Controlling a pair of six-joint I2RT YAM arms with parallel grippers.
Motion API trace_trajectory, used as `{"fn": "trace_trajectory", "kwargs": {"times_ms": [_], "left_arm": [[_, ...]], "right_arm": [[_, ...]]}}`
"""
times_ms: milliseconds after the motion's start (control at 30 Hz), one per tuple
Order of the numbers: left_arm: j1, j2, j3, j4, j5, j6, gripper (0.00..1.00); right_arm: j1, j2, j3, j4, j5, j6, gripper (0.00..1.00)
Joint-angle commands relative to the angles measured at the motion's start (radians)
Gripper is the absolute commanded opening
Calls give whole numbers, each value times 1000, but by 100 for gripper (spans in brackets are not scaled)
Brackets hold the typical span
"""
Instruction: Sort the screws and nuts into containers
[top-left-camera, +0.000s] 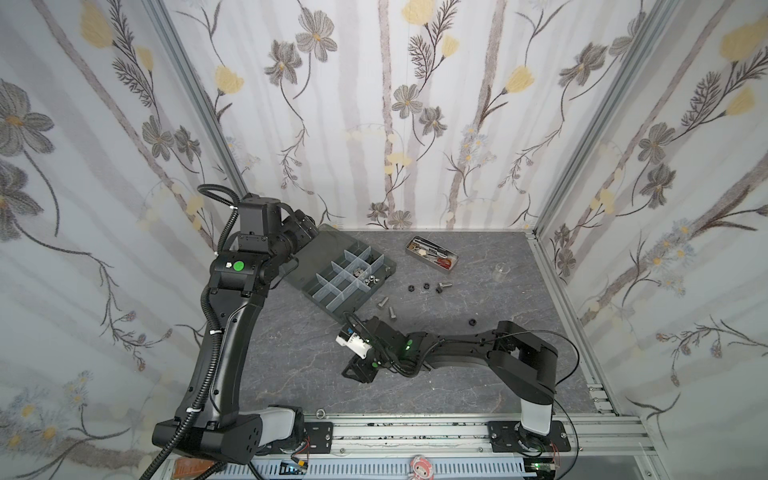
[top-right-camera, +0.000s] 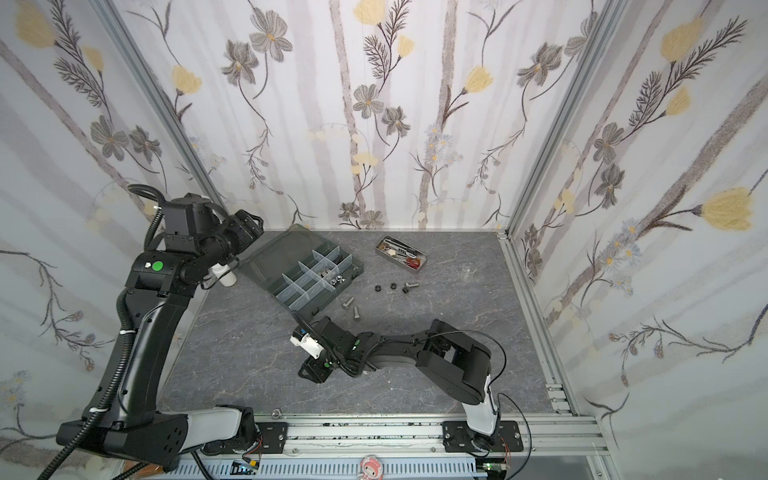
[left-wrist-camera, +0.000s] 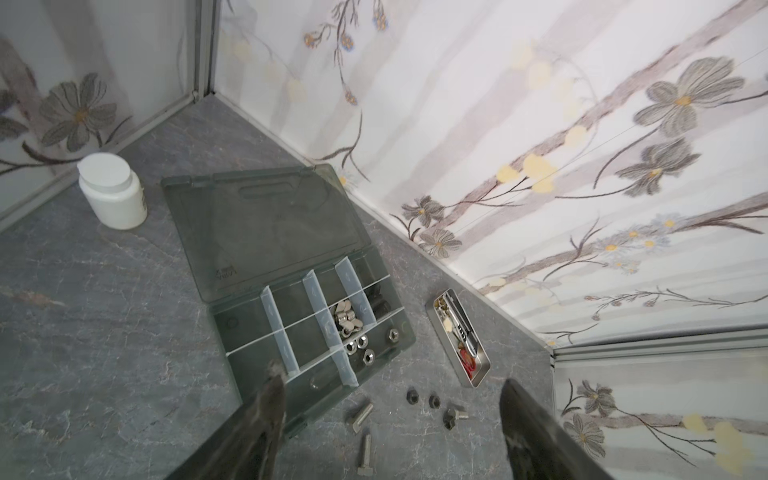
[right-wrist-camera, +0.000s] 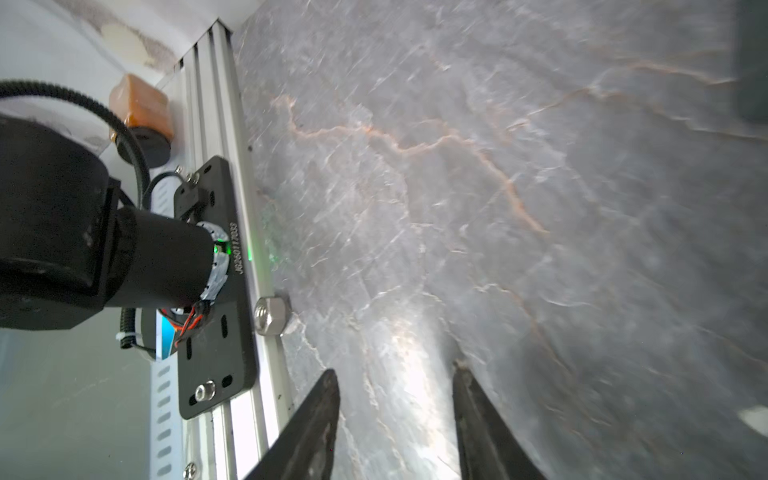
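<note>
The dark grey organizer (top-left-camera: 328, 245) lies open at the back left, and its containers hold silver screws (left-wrist-camera: 345, 316) and silver nuts (left-wrist-camera: 361, 345). Two silver screws (top-left-camera: 386, 306) lie loose just off its near corner. Two black nuts (top-left-camera: 418, 286) and a screw with a black nut (top-left-camera: 444, 286) lie to the right, and another black nut (top-left-camera: 472, 321) sits nearer. A silver nut (right-wrist-camera: 270, 313) rests against the front rail. My left gripper (left-wrist-camera: 390, 390) hangs open above the box's near end. My right gripper (right-wrist-camera: 395, 376) is open and low over bare table, with nothing between its fingers.
A metal tin (top-left-camera: 432, 253) of tools stands at the back centre, and a small clear glass beaker (top-left-camera: 501, 272) to its right. A white bottle (left-wrist-camera: 112, 191) stands left of the organizer's lid. The aluminium rail (top-left-camera: 415, 432) with both arm bases bounds the front.
</note>
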Motion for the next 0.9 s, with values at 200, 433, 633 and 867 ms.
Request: {"fn": "trace_trajectory", "kwargs": {"times_ms": [200, 433, 633, 867], "left_arm": [[5, 9, 26, 24, 19, 49, 82], [6, 5, 23, 32, 24, 56, 82], [6, 7, 25, 29, 25, 61, 82], [8, -2, 14, 32, 29, 63, 82]], "right_arm": [[101, 90, 104, -65, 45, -125, 62], [137, 137, 140, -56, 87, -142, 70], [162, 167, 171, -49, 124, -157, 74], [182, 207, 197, -65, 155, -169, 74]]}}
